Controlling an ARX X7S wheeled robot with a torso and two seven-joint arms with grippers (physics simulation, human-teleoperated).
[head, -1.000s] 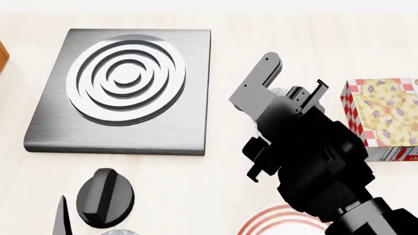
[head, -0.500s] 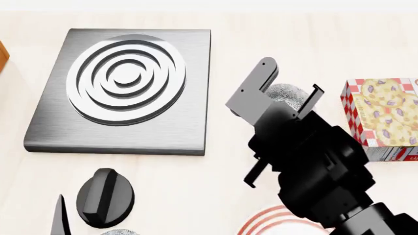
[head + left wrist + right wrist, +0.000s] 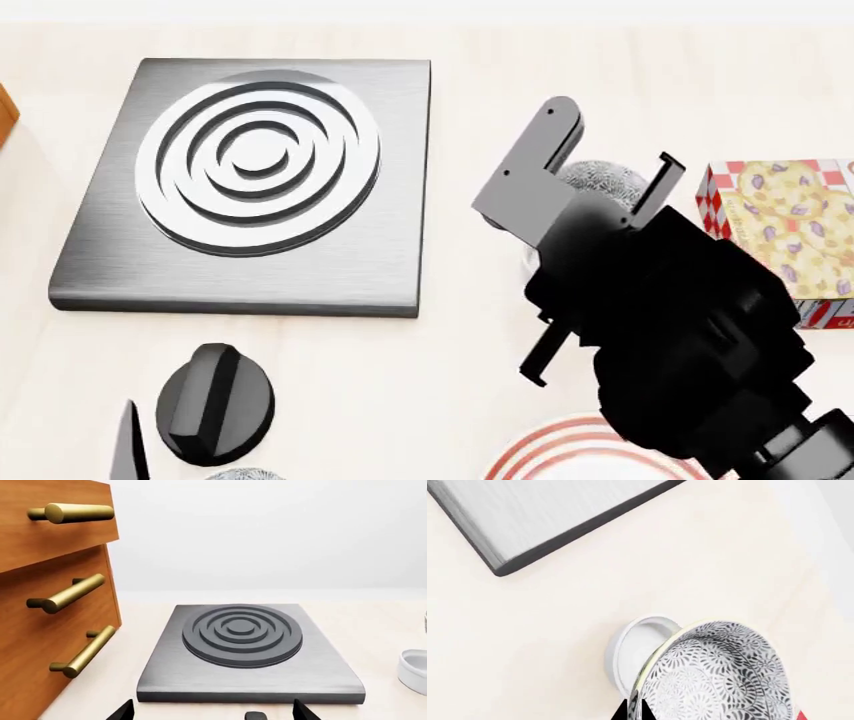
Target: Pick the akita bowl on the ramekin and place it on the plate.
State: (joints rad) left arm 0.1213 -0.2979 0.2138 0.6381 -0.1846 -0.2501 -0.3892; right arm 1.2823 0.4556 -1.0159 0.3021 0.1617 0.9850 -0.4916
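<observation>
Now the right claw [image 3: 603,190] is clamped on the akita bowl [image 3: 715,672], tilted beside the ramekin [image 3: 637,645].

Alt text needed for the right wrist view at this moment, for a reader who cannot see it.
A grey-and-white patterned akita bowl fills the lower part of the frame, tilted and off the white ramekin that shows beside and partly behind it on a pale counter. A corner of a brushed metal burner plate crosses the frame's top, and dark tips of the right pincer touch the bowl's rim.

Right gripper [image 3: 598,190] gripping (left [image 3: 212,713] spread)
</observation>
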